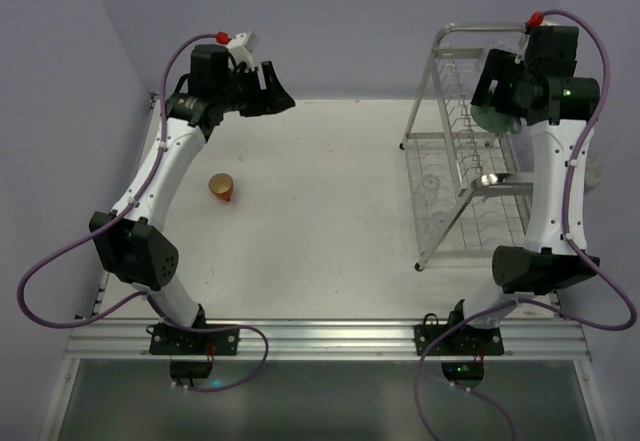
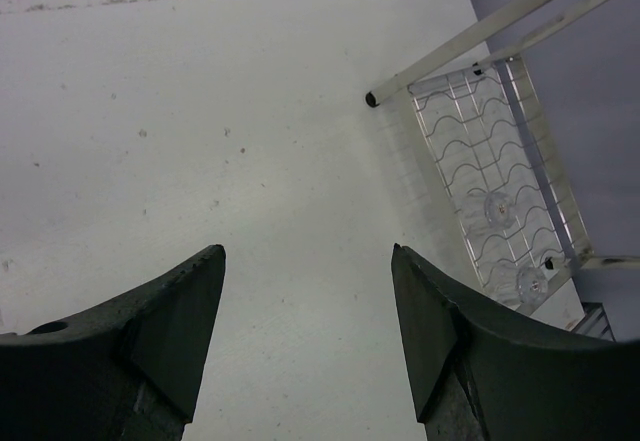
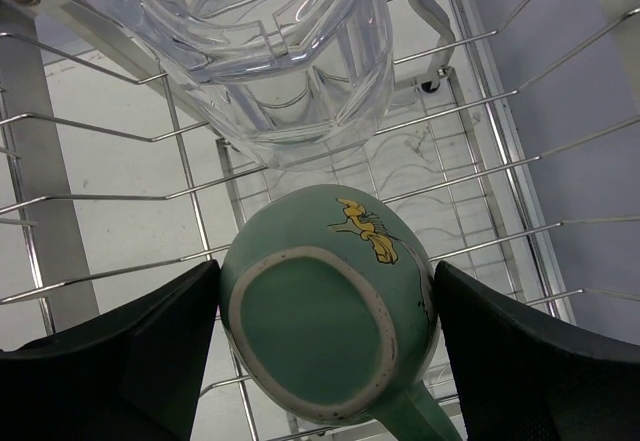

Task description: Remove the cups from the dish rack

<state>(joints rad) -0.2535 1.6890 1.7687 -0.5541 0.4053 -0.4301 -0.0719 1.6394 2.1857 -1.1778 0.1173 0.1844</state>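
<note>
- One of three done: the small orange-red handled mug (image 1: pixel 222 188) lies on the white table (image 1: pixel 330 211), left side.
- The left gripper (image 2: pixel 305 256) is spread, empty.
- The mint-green mug (image 3: pixel 325 316) and clear glass tumbler (image 3: pixel 270 61) remain in the silver wire dish rack (image 1: pixel 450 201), right.
- The right gripper (image 3: pixel 326 273) brackets the green mug, fingers apart.

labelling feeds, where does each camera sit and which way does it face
top external: above and behind the robot, looking down on the table, left arm, right arm, orange cup, dish rack
left wrist: on the left arm, looking down at table past its open left pincer, rack at right
right wrist: on the right arm, facing the mint-green mug framed by the right pincer, clear tumbler beyond
shared: the rack shows in all three
</note>
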